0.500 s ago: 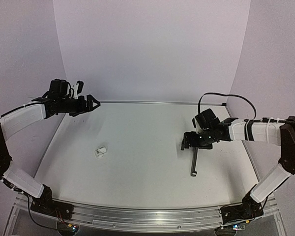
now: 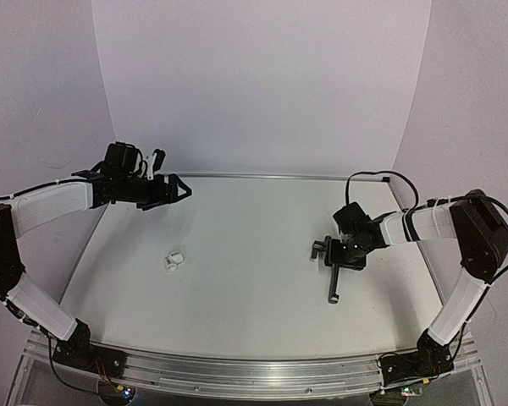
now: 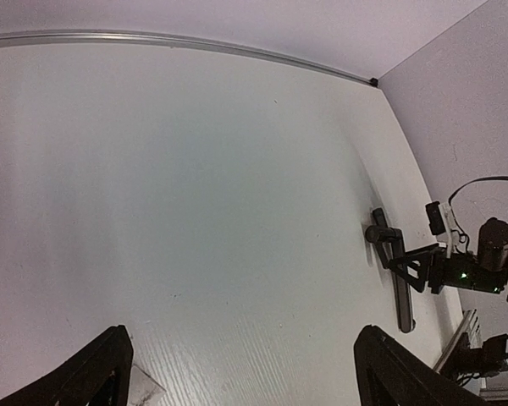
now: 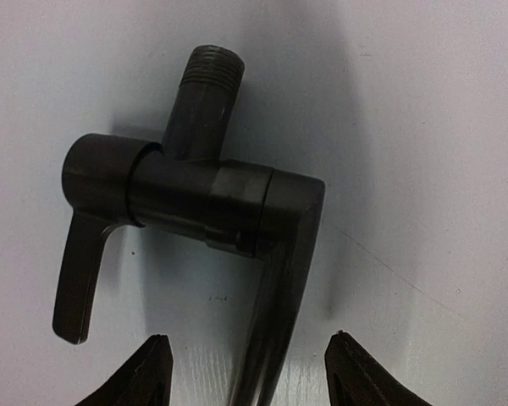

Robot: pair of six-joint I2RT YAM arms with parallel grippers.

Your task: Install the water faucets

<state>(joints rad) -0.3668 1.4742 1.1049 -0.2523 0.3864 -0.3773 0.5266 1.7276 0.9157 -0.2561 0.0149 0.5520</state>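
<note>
right arm stretches low over the surface (image 2: 237, 254), right fingers (image 4: 144, 381) spread either side of the black faucet (image 4: 195, 190) rod; left arm held high, left fingers (image 3: 93, 381) spread.

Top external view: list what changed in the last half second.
The left end effector swung right, further over the table. The right end effector, its arm now folded at the elbow, sits open around the rod of the black faucet, gripping nothing. Faucet and white fitting have not moved.
</note>
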